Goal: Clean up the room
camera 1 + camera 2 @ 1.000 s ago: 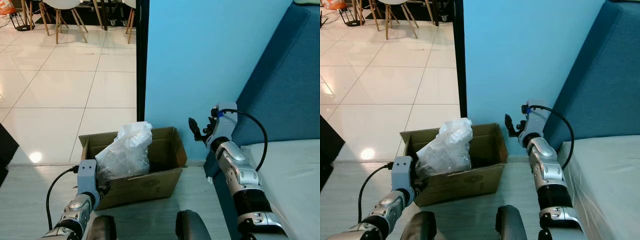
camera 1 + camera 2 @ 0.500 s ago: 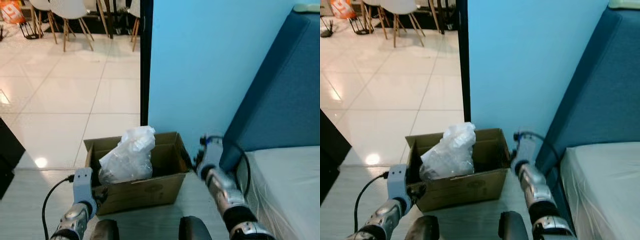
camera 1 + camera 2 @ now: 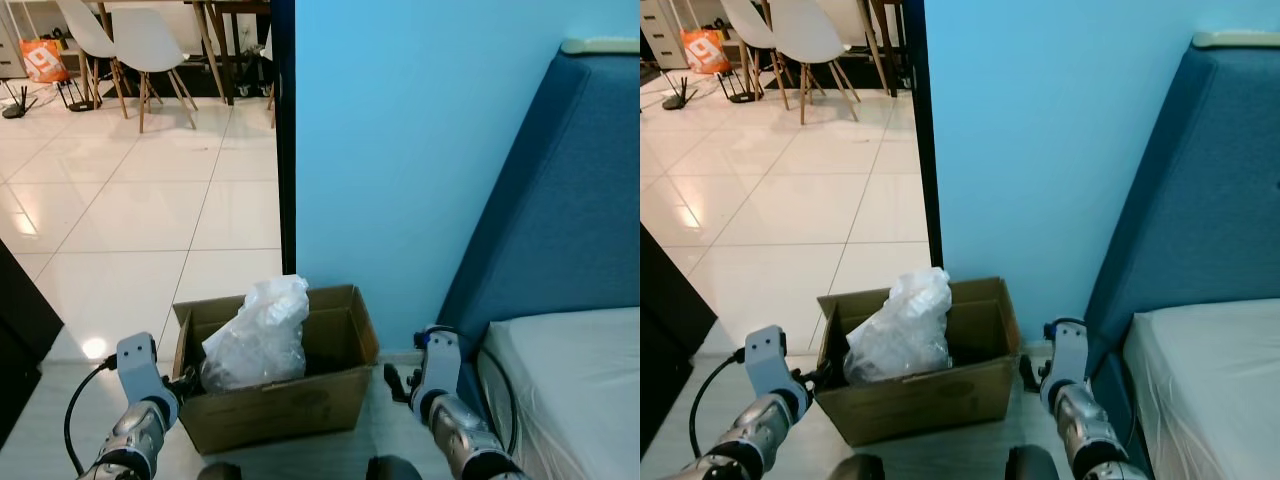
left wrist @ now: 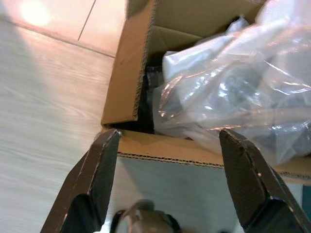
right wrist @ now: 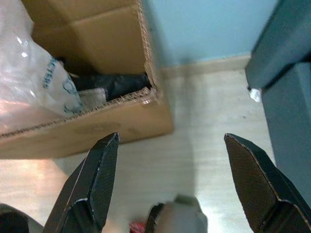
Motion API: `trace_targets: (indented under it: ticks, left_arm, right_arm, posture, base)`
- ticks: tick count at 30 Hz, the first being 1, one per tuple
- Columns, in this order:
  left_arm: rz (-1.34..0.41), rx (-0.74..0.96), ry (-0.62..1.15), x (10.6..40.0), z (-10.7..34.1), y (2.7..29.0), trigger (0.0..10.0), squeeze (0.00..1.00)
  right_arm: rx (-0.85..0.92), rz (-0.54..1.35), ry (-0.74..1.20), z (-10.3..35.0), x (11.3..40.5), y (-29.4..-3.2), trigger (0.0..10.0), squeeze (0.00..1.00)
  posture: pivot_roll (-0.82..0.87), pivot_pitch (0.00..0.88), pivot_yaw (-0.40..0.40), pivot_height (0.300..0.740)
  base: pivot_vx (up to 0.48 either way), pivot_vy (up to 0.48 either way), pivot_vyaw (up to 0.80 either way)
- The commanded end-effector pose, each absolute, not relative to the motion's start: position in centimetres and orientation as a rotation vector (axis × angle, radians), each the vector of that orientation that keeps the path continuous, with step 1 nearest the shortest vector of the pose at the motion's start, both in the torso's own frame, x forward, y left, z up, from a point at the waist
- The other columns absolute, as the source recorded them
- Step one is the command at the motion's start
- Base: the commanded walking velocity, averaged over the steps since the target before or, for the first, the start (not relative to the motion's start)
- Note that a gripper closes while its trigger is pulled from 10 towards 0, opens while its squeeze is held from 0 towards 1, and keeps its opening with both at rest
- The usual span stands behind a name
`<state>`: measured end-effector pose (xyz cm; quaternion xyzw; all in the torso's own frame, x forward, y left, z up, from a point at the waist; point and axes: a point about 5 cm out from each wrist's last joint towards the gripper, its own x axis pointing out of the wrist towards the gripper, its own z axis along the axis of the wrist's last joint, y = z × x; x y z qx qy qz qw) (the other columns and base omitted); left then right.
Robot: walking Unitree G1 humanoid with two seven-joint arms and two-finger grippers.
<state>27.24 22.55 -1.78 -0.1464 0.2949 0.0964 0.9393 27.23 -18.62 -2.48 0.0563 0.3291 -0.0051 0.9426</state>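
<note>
A brown cardboard box (image 3: 285, 395) sits on the pale floor (image 3: 40, 440), close to the blue wall (image 3: 400, 150). Its long side runs left to right and its open top faces up. A big clear plastic bag (image 3: 258, 335) sits in the left part of the box and sticks up above the rim, leaning a little to the right. Something dark lies in the box under the bag. The left gripper (image 4: 167, 182) is low by the near left corner of the box, with its two black fingers (image 4: 99, 170) wide apart and holding nothing. The right gripper (image 5: 175, 184) is low by the right end of the box, between the box and the blue bed (image 3: 560, 250), and its fingers (image 5: 97, 177) are wide apart too. Both arms are bent and reach forward. White chairs (image 3: 120, 45) stand far off on the shiny tiles.
</note>
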Motion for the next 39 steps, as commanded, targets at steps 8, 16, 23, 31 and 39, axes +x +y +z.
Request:
trace_targets:
  ticks: [8,16,23,31,39]
  left_arm:
    - [0.242,-0.238,0.813,22.7,-5.5,21.9,10.0,0.0]
    - [0.276,-0.208,0.908,19.9,-7.1,22.4,10.0,0.0]
    - [0.237,-0.175,0.96,18.8,-7.7,21.9,10.0,0.0]
    - [0.19,-0.142,0.995,18.3,-8.2,21.1,10.0,0.0]
    - [0.16,-0.129,1.004,18.3,-8.3,20.6,10.0,0.0]
  right_arm:
    - [0.085,-0.017,0.836,-5.6,23.4,-18.4,10.0,0.0]
    - [0.078,-0.031,0.902,-6.7,21.7,-18.6,10.0,0.0]
    - [0.075,-0.023,0.944,-7.1,21.1,-18.0,10.0,0.0]
    - [0.066,-0.021,0.967,-7.4,20.7,-18.0,10.0,0.0]
    - [0.046,-0.009,0.97,-7.4,20.6,-18.0,10.0,0.0]
  posture:
    - [0.07,0.0,-0.015,0.706]
    - [0.08,0.0,-0.039,0.731]
    - [0.08,0.0,-0.043,0.74]
    - [0.08,0.0,-0.047,0.74]
    - [0.08,0.0,-0.045,0.74]
  base:
    - [0.0,0.0,0.0]
    - [0.0,0.0,0.0]
    - [-0.204,0.0,0.0]
    - [-0.341,0.0,0.0]
    - [-0.466,0.0,0.0]
